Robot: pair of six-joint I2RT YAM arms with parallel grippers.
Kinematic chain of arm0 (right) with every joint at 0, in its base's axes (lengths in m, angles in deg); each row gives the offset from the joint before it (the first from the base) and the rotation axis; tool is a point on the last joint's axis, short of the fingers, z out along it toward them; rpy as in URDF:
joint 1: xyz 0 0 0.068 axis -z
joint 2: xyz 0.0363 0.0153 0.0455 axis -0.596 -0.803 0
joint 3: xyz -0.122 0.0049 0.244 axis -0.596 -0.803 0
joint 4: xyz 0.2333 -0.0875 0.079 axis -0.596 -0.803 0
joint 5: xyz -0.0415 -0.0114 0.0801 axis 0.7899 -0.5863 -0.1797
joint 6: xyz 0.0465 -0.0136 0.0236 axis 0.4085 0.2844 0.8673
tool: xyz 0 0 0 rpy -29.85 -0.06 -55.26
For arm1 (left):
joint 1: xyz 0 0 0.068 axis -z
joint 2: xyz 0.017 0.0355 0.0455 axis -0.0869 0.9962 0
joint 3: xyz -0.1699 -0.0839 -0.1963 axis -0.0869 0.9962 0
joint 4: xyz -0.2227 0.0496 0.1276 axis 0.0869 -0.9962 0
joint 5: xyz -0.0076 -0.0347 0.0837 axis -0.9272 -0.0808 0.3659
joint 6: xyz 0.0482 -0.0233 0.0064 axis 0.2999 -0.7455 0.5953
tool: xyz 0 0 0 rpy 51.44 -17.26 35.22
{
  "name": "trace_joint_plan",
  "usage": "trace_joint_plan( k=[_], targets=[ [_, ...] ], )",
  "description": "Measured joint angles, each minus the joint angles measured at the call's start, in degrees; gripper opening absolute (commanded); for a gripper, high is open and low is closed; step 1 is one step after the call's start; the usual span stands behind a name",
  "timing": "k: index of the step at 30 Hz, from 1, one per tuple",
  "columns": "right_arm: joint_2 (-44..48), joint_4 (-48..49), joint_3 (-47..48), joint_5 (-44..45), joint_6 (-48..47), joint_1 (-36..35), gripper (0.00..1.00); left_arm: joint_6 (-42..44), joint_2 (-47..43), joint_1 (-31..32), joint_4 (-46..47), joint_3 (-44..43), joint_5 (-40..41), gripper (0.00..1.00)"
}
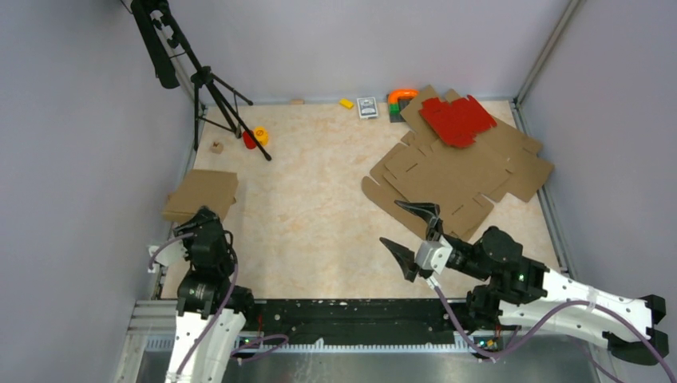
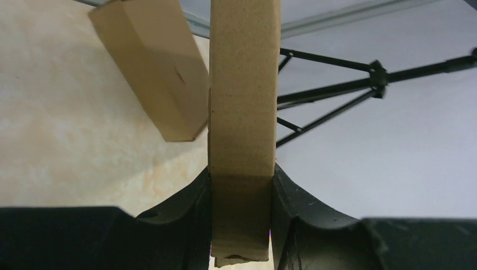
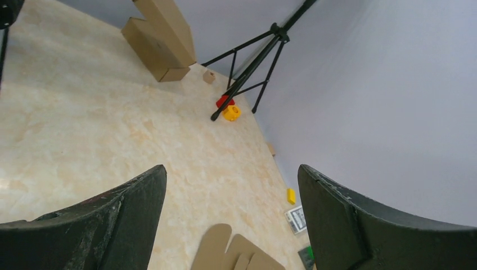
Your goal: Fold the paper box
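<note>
— Brown cardboard is mentioned first; where is the paper box point(image 2: 243, 112) found?

— It is found at the left edge of the table point(image 1: 319, 207), close to the left arm's base. It is already folded into a flat, squarish box and is held up off the surface, one end between the fingers.

— How is the left gripper point(image 2: 242, 174) set?

— It is closed partway onto the paper box, with a dark finger pressed against each flat side. The cardboard fills the gap between them.

— Is anything else seen beside it?

— A second folded box point(image 2: 154, 62), also plain brown, is seen lying flat on the table just behind the held one. Whether the two are touching cannot be told. A black tripod point(image 1: 219, 96) is stood beyond them in the far left corner.

— And the right gripper point(image 1: 409, 234)?

— Its fingers are spread wide, and nothing is held between them. It is poised above the table on the right, just beside the near edge of a pile of flat brown die-cut sheets point(image 1: 459, 171).

— What is laid on that pile?

— A red die-cut sheet point(image 1: 457, 120) is laid on its far end, near the back wall.
</note>
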Motion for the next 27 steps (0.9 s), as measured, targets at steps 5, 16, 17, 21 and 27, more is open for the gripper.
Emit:
trace_joint_plan(
  k=[5, 16, 17, 21, 27],
  targets=[
    [1.97, -4.42, 0.04, -2.32, 1.20, 0.00, 0.85, 0.94, 4.39, -2.38, 7.08, 4.61, 3.02, 0.06],
    [6.12, -10.40, 1.29, -3.74, 1.77, 0.00, 0.85, -0.02, 13.20, -26.93, 29.20, 10.21, -13.55, 0.11],
    [6.12, -10.51, 1.29, -3.91, 1.77, 0.00, 0.85, -0.68, 14.03, -29.44, 32.15, 11.69, -16.11, 0.12],
    [6.10, -11.26, 1.31, -4.68, 1.75, 0.00, 0.86, -2.12, 20.87, -37.90, 41.70, 16.98, -27.41, 0.19],
    [4.98, -13.00, 3.08, -5.27, 1.55, 0.00, 0.86, -1.49, 34.93, -51.39, 52.11, 17.05, -48.09, 0.20]
  ],
)
